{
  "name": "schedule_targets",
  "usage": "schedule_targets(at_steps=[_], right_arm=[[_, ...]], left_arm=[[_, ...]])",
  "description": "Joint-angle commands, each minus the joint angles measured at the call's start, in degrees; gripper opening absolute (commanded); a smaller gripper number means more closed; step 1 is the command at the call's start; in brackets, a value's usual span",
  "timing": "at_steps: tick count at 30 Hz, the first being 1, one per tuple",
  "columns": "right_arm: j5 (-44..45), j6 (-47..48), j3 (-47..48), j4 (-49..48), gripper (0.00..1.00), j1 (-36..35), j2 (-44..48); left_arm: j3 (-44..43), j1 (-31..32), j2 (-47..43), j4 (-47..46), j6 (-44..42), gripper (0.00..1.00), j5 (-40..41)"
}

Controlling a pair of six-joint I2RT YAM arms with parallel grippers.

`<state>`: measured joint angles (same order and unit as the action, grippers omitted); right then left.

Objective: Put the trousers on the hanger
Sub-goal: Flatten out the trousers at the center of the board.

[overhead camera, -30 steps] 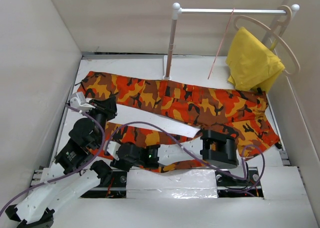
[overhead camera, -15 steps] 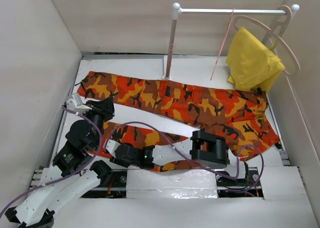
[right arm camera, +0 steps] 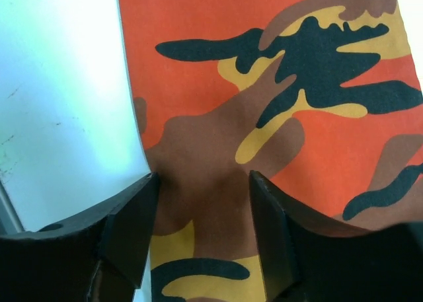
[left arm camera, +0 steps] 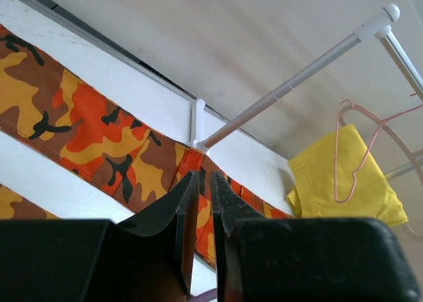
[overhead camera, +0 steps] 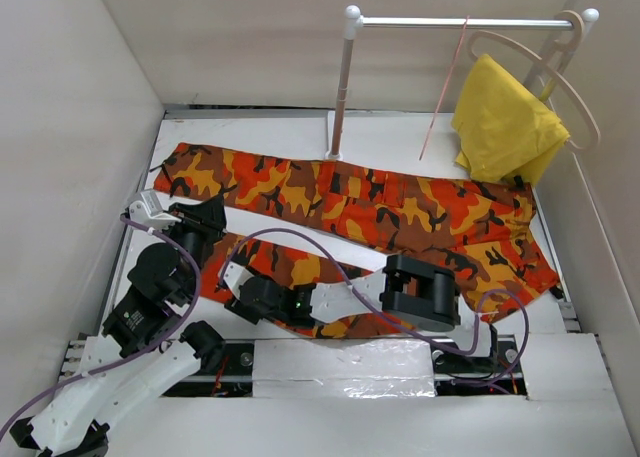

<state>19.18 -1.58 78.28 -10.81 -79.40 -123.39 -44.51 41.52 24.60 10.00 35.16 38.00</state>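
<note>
The camouflage trousers point(overhead camera: 400, 212) lie flat across the table, one leg running to the back left and the other leg point(overhead camera: 290, 267) folded nearer the arms. The pink wire hanger point(overhead camera: 445, 87) hangs on the rail at the back; it also shows in the left wrist view, the hanger point(left arm camera: 349, 158) in front of yellow cloth. My left gripper point(overhead camera: 216, 211) hovers between the two legs, its jaws almost together with nothing in them point(left arm camera: 205, 175). My right gripper point(overhead camera: 240, 295) is down on the near leg, open, its fingers straddling the fabric point(right arm camera: 203, 183) beside the leg's edge.
A white rack post point(overhead camera: 340, 87) and rail point(overhead camera: 460, 22) stand at the back. A yellow cloth point(overhead camera: 505, 122) hangs on a beige wooden hanger point(overhead camera: 560, 67) at the right. White walls close in on both sides. Purple cables point(overhead camera: 300, 242) loop over the near leg.
My right arm has moved down and away from the near edge, bringing its gripper further onto the near leg. The left gripper has drifted slightly toward the back left.
</note>
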Motion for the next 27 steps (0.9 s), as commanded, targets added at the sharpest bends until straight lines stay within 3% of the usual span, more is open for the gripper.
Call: schedule_targets(at_steps=[1, 10, 13, 14, 17, 22, 27], right_arm=[[1.56, 0.97, -2.16, 4.3, 0.66, -2.42, 0.96], [0.77, 1.59, -5.15, 5.98, 0.65, -2.88, 0.7], [1.3, -0.78, -5.25, 5.18, 0.51, -0.69, -1.84], [1.47, -1.14, -5.16, 5.1, 0.27, -0.67, -2.11], [1.56, -1.06, -5.16, 4.13, 0.0, 0.73, -0.63], [2.18, 4.82, -6.65, 4.83, 0.0, -0.41, 9.82], [-2.73, 7.29, -7.97, 10.8, 0.0, -3.57, 27.63]], left_arm=[[-1.54, -0.03, 0.1, -0.86, -0.44, 0.11, 0.67], [-1.37, -0.03, 0.98, -1.12, -0.26, 0.12, 0.41], [-0.67, -0.03, 0.89, -1.65, -0.26, 0.12, 0.58], [-0.66, -0.03, 1.06, -1.65, -0.26, 0.12, 0.67], [-0.67, -0.03, 1.33, -1.3, -0.09, 0.12, 1.02], [-1.01, -0.03, 1.85, -0.86, 0.0, 0.12, 1.73], [-1.19, -0.03, 1.94, -1.56, -0.35, 0.12, 1.64]])
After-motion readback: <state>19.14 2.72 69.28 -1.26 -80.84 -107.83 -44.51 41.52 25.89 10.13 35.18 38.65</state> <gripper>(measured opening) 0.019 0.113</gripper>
